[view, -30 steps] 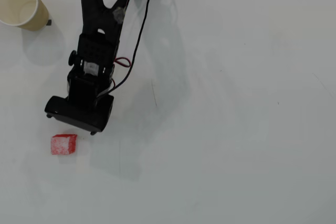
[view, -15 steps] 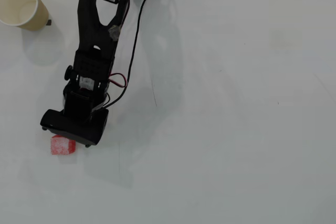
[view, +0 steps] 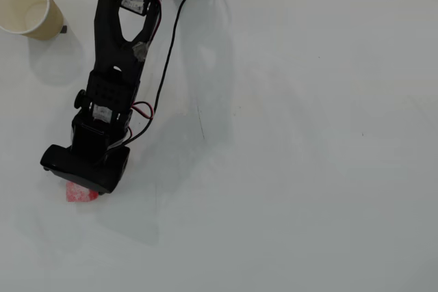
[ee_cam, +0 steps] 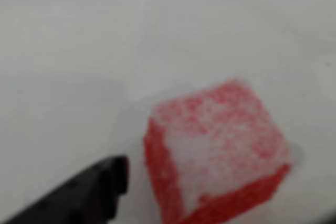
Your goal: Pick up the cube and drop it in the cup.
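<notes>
Overhead, the black arm reaches down the left part of the white table (view: 308, 169), and its wrist block hides the gripper (view: 85, 186) from above. The cube (view: 81, 195) peeks out just past the lower edge of that block, almost directly under the tool. The cup (view: 27, 6) stands upright well behind the gripper, back up the picture past the arm's elbow, mouth open.

Close up, the wrist view is blurred. The cube (ee_cam: 218, 153) sits on the table just right of one dark finger (ee_cam: 89, 195), a narrow gap between them, apparently not touching. The other finger is out of frame, but the jaws stand wide open. My guess is that the grasp depends on the cube lying between the fingers.
</notes>
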